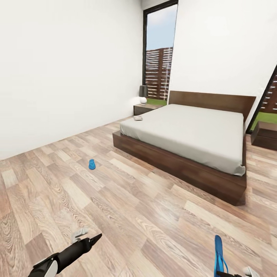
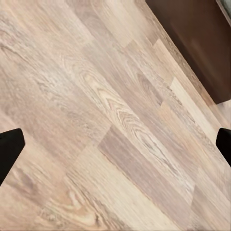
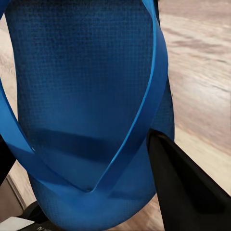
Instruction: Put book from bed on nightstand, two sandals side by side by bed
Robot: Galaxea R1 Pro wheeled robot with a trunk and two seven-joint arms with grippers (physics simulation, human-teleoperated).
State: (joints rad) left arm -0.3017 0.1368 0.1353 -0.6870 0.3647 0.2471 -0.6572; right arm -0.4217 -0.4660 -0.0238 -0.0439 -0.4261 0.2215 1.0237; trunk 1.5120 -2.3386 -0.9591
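Note:
The bed (image 1: 192, 130) with its pale mattress and dark frame stands at the right of the bedroom. A thin book (image 1: 138, 118) lies on the mattress corner closest to the left nightstand (image 1: 142, 109). One blue sandal (image 1: 92, 164) rests on the wood floor left of the bed. My right gripper (image 1: 231, 274) is shut on the other sandal (image 1: 219, 256), whose sole and thong straps (image 3: 86, 96) loom close between the black fingers (image 3: 187, 192). My left gripper (image 1: 86, 235) hangs open over bare floor, fingers (image 2: 9, 149) spread wide, holding nothing.
A second nightstand (image 1: 265, 134) stands at the bed's far right. A lamp (image 1: 143, 94) sits on the left nightstand, before a tall dark-framed window (image 1: 159, 54). The dark bed frame (image 2: 202, 43) edges the left wrist view. Open plank floor (image 1: 127, 207) lies between me and the bed.

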